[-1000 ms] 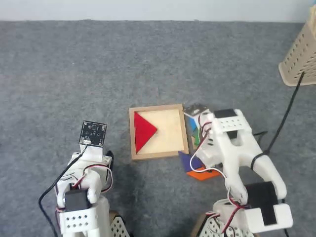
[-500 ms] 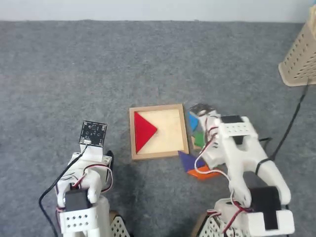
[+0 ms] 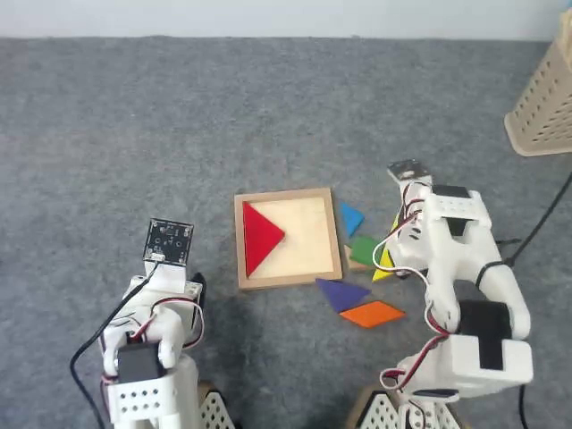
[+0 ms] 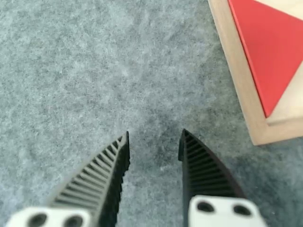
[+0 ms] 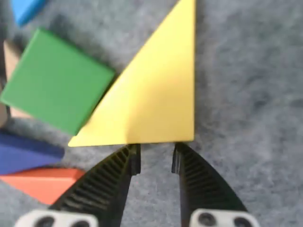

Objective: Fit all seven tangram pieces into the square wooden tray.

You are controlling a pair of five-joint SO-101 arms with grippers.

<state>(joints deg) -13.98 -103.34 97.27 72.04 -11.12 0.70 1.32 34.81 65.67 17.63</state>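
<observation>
The square wooden tray (image 3: 288,195) lies mid-table with a red triangle (image 3: 260,236) in its left half. To its right on the carpet lie a blue triangle (image 3: 351,218), a green square (image 3: 363,249), a yellow triangle (image 3: 384,264), a purple triangle (image 3: 342,291) and an orange parallelogram (image 3: 371,313). My right gripper (image 5: 155,153) hovers open just off one edge of the yellow triangle (image 5: 156,104), with the green square (image 5: 54,87) beside it. My left gripper (image 4: 155,142) stands open over bare carpet near a tray corner (image 4: 246,109).
A perforated beige basket (image 3: 545,98) stands at the far right edge. The right arm (image 3: 451,250) covers part of the yellow triangle from above. The left arm (image 3: 161,295) sits left of the tray. Grey carpet stretches open behind the tray.
The right arm has drawn back to the right, off the pile of pieces, uncovering the blue, green and yellow ones. The left arm has not moved.
</observation>
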